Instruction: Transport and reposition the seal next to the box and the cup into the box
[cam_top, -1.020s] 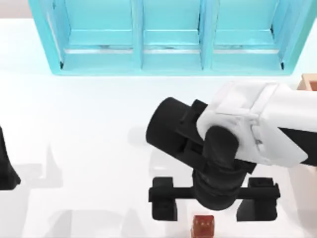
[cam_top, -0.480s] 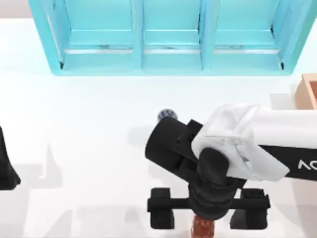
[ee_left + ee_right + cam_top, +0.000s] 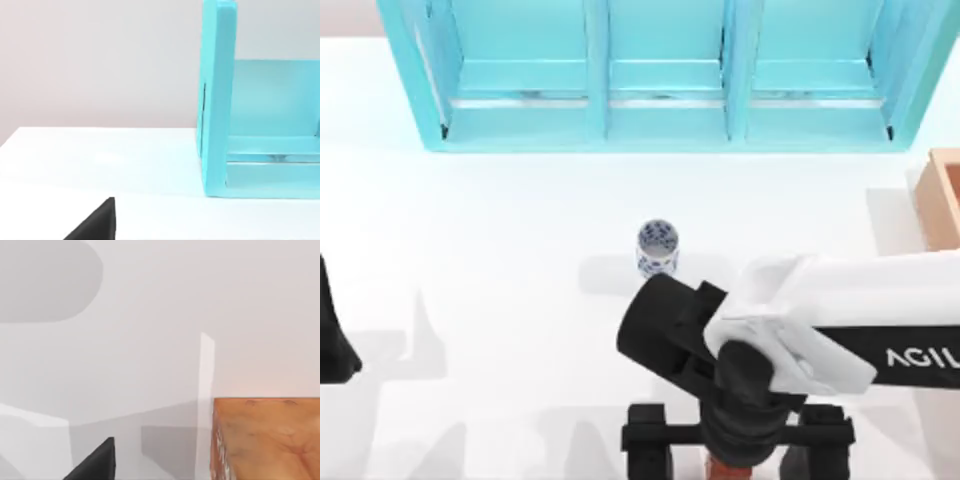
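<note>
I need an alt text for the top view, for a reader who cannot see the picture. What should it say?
The right arm's gripper hangs over the seal at the table's near edge. The cup stands upright at the table's middle, the box is at the right edge, a turquoise shelf unit is behind, and the left arm is parked far left.

Open table point(image 3: 500, 250) around cup point(image 3: 658, 247)

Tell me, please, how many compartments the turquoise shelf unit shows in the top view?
3. The turquoise shelf unit at the table's far edge shows a left, a middle and a right compartment, split by two upright dividers. The picture's top edge crops it, so more may be hidden.
</note>
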`<state>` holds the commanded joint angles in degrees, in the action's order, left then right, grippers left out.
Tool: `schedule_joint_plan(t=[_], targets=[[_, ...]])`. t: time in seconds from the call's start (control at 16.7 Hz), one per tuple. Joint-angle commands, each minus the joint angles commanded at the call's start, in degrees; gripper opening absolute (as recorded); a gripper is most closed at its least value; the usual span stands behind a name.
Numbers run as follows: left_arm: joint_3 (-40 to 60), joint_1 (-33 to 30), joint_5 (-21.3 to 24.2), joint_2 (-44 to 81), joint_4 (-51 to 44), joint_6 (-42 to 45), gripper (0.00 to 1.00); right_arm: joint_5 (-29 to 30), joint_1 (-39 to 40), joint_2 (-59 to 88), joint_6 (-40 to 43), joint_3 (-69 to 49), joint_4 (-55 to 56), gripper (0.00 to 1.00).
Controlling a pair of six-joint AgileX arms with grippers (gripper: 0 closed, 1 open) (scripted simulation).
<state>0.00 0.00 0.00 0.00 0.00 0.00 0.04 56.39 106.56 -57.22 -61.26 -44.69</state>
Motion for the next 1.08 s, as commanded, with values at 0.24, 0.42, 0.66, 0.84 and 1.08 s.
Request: schedule_joint_plan(t=[0.24,0.42,0.66,0.84,1.08], targets=[[0.0,0.0,0.0,0.0,0.0,0.0,1.00,0.0,0.0,0.0,0.0,0.0,0.0,0.77],[0.0,0.0,0.0,0.0,0.0,0.0,1.00,0.0,0.0,0.0,0.0,0.0,0.0,0.55],[0.0,0.0,0.0,0.0,0.0,0.0,1.00,0.0,0.0,0.0,0.0,0.0,0.0,0.25],[0.0,0.0,0.0,0.0,0.0,0.0,1.00,0.0,0.0,0.0,0.0,0.0,0.0,0.02],[0.0,0.0,0.0,0.0,0.0,0.0,1.00,0.0,0.0,0.0,0.0,0.0,0.0,0.00]])
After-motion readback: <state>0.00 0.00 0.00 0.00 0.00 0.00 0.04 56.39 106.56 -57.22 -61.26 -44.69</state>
